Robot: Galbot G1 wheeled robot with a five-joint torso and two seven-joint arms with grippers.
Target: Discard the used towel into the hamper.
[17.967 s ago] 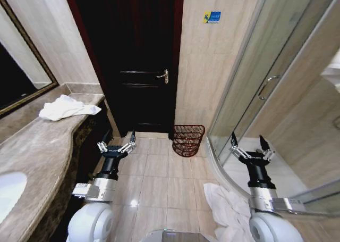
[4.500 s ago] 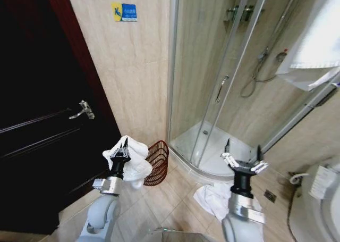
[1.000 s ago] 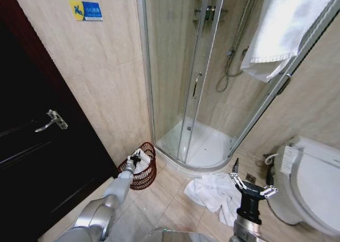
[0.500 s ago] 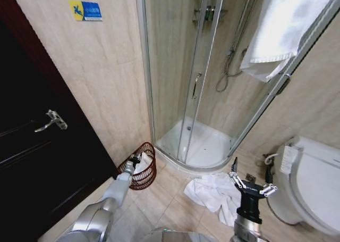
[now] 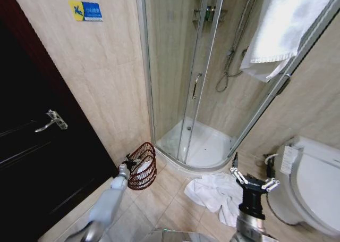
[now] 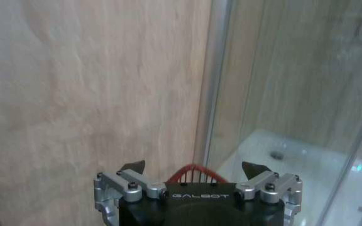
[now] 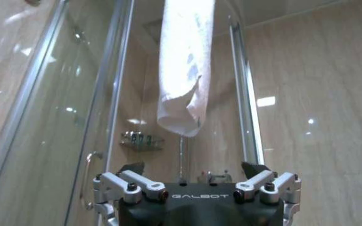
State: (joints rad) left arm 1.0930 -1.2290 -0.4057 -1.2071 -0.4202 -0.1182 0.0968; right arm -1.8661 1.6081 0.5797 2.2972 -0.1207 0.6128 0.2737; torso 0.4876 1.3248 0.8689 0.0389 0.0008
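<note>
The hamper (image 5: 144, 170), a small dark-red wire basket, stands on the tiled floor by the wall, next to the shower corner. The used towel (image 5: 142, 168) lies inside it as a white bundle. My left gripper (image 5: 127, 160) hovers just off the hamper's near rim, open and holding nothing. In the left wrist view the left gripper (image 6: 193, 165) has its fingers spread, with the hamper's red rim (image 6: 193, 172) peeking above the wrist body. My right gripper (image 5: 254, 179) is held upright and open at the lower right; in its wrist view the right gripper (image 7: 193, 167) is likewise spread and empty.
A crumpled white towel (image 5: 215, 192) lies on the floor in front of the right arm. The curved glass shower enclosure (image 5: 180, 93) stands behind the hamper, the toilet (image 5: 313, 186) at right, a dark door (image 5: 37, 151) at left. Another towel (image 5: 284, 24) hangs over the shower glass.
My left gripper has drawn back a little from over the hamper, leaving the towel inside. The right arm has hardly moved.
</note>
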